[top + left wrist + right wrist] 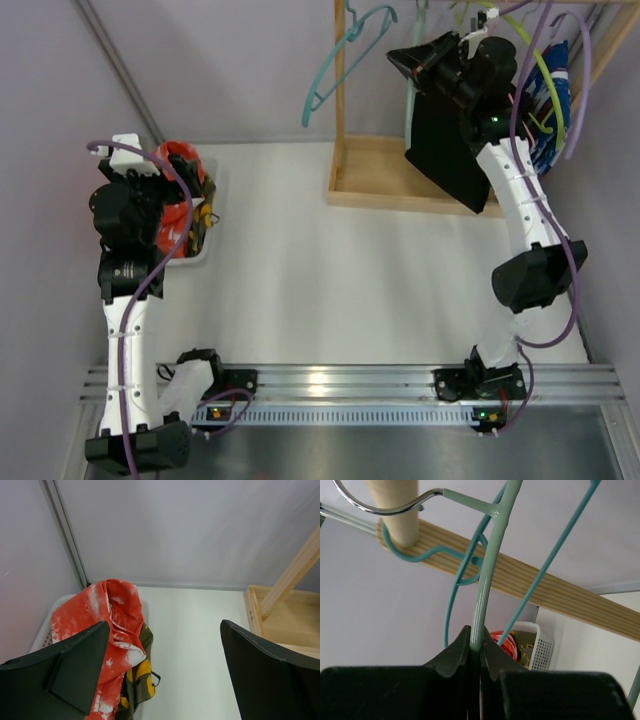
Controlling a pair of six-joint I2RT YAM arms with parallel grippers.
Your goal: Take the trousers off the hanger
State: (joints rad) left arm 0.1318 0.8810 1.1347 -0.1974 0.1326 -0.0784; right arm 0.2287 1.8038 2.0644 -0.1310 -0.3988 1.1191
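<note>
The right gripper (476, 641) is up at the far right of the scene, clenched on the thin bar of a pale green hanger (487, 580). Its two fingers are pressed together around the bar. The hanger's metal hook (380, 510) loops over a round dowel (400, 522) of the wooden rack (385, 185). The black trousers (445, 140) hang down from just under this gripper, above the rack's base tray. They seem to be on another hanger, but the gripper hides where cloth meets hanger. An empty teal hanger (340, 60) hangs just to the left on the same rack.

At the far left of the table (300, 270) stands a white basket (45, 632). The red-orange trousers (110, 615), marked with white, are heaped in it. The camouflage trousers (142, 675) lie under them, showing green and yellow at the near right edge of the heap. The left gripper (164, 630) hovers over this basket, released, with its fingers spread wide and nothing between them.
</note>
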